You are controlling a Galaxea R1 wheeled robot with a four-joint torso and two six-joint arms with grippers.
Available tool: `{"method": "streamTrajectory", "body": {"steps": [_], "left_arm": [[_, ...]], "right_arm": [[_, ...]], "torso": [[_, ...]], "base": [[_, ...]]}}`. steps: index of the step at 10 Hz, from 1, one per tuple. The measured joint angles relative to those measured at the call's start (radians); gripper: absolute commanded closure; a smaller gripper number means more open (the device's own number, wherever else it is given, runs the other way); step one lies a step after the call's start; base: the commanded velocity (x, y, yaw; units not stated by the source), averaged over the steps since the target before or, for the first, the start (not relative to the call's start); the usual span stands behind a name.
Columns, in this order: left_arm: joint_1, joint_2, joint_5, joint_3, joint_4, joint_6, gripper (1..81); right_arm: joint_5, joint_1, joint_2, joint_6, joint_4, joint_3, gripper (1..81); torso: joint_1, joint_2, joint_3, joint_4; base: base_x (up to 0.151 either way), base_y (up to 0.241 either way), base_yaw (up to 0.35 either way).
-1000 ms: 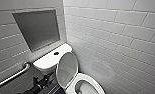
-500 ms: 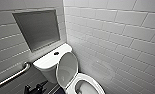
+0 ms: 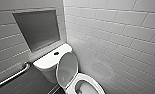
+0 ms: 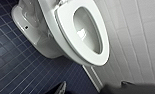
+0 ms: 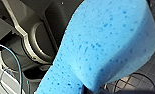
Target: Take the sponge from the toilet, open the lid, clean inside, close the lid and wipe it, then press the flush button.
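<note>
1. Head view: the toilet (image 3: 48, 61) sits in a white-tiled corner, the lid (image 3: 66, 68) raised upright before the tank, the flush button (image 3: 56, 53) dark on the tank top, a grab bar (image 3: 10, 77) beside
2. Left wrist view: the seat (image 4: 65, 32) lies down around the open bowl, above dark blue floor tiles (image 4: 13, 70); the left jaws stand open
3. Right wrist view: the sponge (image 5: 105, 45) is close up, clamped in the right jaws
</note>
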Motion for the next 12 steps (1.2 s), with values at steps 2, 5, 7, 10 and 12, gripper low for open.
{"method": "streamTrajectory", "body": {"steps": [2,5,7,10,12], "left_arm": [[0.111,0.04,0.15,-0.026,0.142,0.019,1.0],[0.307,0.101,0.15,-0.122,0.307,0.025,1.0],[0.397,0.175,0.129,-0.234,0.406,0.027,1.0],[0.473,0.286,0.089,-0.34,0.483,0.051,1.0],[0.503,0.327,0.082,-0.409,0.501,0.07,1.0]], "right_arm": [[0.056,0.002,-0.029,0.0,0.0,0.0,81.1],[0.093,0.029,-0.042,0.0,0.0,0.0,81.1],[0.092,0.03,-0.044,0.0,0.0,0.0,81.1],[0.091,0.06,-0.042,0.0,0.0,0.009,81.1],[0.093,0.062,-0.04,0.0,-0.001,0.009,81.1]], "torso": [[0.0,0.0,0.0,0.0],[0.0,0.0,0.001,0.0],[0.0,0.0,0.001,0.0],[-0.022,0.033,0.002,0.0],[-0.067,0.102,0.002,0.0]], "base": [[0.0,0.0,0.0],[0.0,0.0,0.0],[0.0,0.0,0.0],[0.0,0.0,0.0],[0.0,0.0,0.0]]}}
